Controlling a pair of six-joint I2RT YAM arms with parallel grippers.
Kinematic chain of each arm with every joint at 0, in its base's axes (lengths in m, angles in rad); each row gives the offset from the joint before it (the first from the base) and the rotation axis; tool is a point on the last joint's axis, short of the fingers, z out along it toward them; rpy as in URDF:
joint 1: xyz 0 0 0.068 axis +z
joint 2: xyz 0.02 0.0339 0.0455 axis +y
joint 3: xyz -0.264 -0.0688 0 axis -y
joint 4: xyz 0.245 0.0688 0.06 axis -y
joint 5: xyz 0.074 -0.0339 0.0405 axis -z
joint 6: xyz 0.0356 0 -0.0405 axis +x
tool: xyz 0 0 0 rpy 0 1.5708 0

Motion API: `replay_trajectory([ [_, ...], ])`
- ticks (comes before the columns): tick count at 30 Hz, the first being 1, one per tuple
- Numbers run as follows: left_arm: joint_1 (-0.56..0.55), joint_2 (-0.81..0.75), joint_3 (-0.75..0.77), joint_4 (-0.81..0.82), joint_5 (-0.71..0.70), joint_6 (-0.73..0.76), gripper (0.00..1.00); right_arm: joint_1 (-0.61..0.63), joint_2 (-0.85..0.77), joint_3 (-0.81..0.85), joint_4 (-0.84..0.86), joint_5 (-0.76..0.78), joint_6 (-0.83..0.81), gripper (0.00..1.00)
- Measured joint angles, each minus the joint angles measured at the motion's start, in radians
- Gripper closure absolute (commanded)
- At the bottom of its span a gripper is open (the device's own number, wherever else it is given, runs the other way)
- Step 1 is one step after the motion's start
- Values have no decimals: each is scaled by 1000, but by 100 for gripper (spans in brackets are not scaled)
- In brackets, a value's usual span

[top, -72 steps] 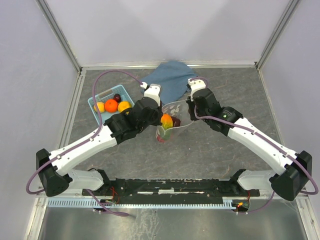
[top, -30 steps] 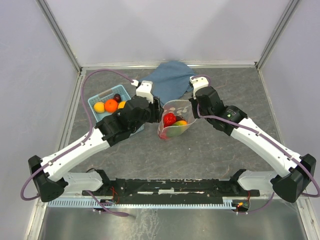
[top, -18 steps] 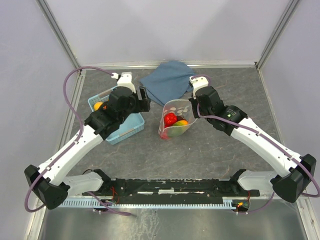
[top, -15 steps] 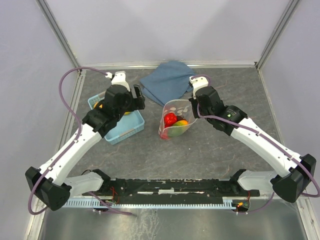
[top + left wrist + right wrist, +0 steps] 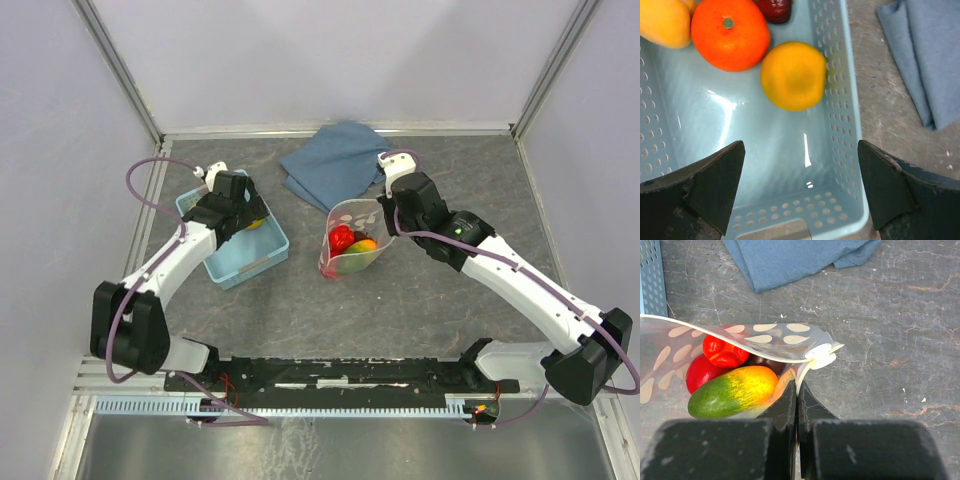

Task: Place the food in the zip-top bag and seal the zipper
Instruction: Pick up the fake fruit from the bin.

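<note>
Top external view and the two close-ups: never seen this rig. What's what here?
Two white robot arms are bolted at the near edge of a grey table. The wide picture looks down from above; each close-up comes from a camera on one wrist. The left end effector, open, hangs over a light-blue perforated plastic basket holding an orange toy fruit, a yellow toy fruit and others. The right end effector is shut on the edge of a clear zip-top bag printed with white dots, with a red toy fruit and a green-yellow toy fruit inside. A folded blue cloth lies farther back.
</note>
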Motion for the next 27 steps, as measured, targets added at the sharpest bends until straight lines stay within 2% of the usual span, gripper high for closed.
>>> replay_trajectory([
  [6, 42, 111, -2, 69, -23, -60, 0, 0, 0, 0, 3, 0, -8, 98],
  [15, 105, 264, 10, 156, -9, -63, 3, 0, 0, -7, 18, -4, -9, 99],
  [23, 109, 372, 82, 195, 38, -61, 3, -1, 0, -8, 19, -7, -10, 98],
  [27, 110, 414, 92, 197, 63, -61, 7, -1, 0, -11, 24, -7, -10, 98],
])
